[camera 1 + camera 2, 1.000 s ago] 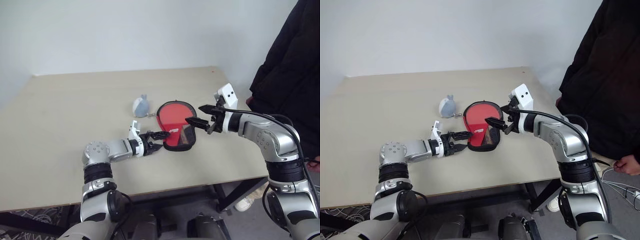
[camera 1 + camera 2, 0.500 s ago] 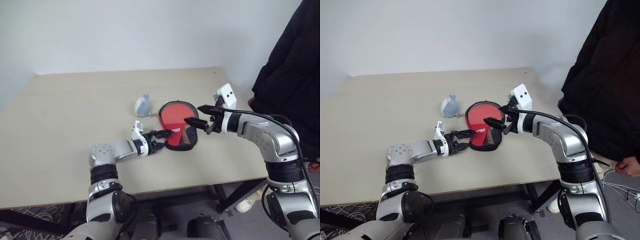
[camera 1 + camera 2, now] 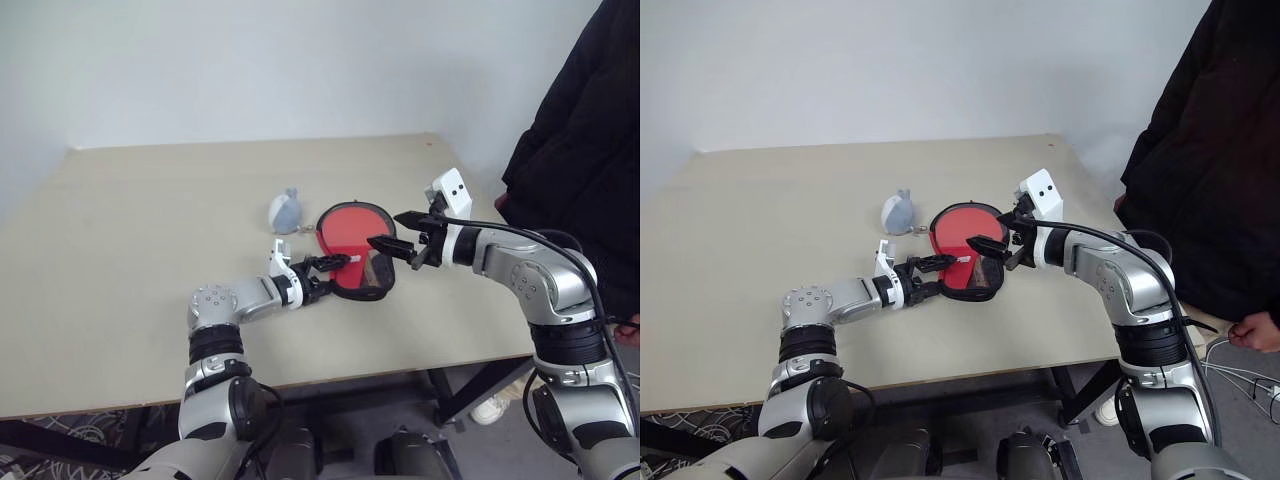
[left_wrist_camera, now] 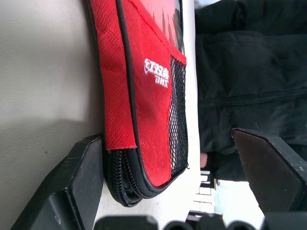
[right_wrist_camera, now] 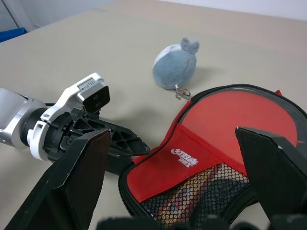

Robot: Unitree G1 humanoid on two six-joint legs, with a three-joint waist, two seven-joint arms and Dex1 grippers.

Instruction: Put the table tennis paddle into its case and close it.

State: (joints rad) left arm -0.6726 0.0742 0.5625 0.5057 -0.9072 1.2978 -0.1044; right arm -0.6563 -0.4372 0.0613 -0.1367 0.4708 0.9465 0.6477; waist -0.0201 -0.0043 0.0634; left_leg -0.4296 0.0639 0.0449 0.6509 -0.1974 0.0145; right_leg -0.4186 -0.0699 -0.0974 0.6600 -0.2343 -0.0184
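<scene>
Left gripper [image 3: 328, 275] nudged closer, jaws wide around case [image 3: 357, 250] handle end; right gripper [image 3: 396, 233] jaws wide, empty.

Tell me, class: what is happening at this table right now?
A two-armed robot is working on a red and black case lying on the table. Its left gripper, open, is at the case's narrow near end; the right gripper, also open, hovers above it. A small blue-grey soft lump sits beside the case. A person in black stands nearby.
</scene>
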